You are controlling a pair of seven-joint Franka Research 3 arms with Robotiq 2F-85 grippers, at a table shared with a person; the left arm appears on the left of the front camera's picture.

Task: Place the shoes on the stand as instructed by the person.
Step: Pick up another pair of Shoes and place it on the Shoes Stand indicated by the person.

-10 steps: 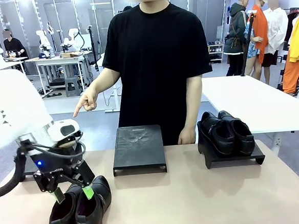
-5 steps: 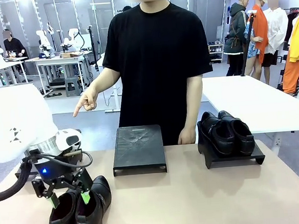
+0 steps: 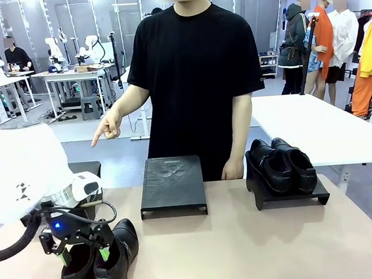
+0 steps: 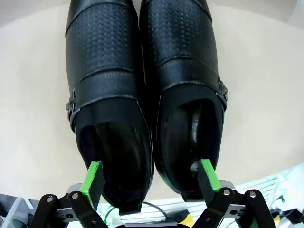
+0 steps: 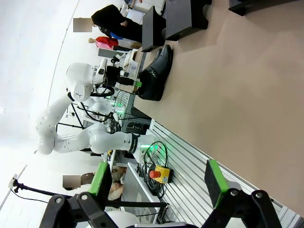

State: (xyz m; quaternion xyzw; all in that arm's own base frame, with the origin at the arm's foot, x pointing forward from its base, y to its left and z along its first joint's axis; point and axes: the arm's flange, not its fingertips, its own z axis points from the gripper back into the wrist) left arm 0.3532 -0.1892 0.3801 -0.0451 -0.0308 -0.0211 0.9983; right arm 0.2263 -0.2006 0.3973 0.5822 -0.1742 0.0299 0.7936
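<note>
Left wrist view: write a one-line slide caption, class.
Open left gripper spans the heel ends of two black shoes on the tan table.

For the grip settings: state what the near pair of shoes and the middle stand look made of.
Near pair of shoes: black leather or a leather-look synthetic, with pebbled embossing on the toes and smoother straps with a soft sheen. Middle stand: matte black, a flat rigid sheet with turned-down edges, probably painted metal or plastic.

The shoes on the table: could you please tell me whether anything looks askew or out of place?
Nothing stands out. The near pair stands upright, side by side, under the open left gripper; the other pair sits neatly on its stand.
</note>
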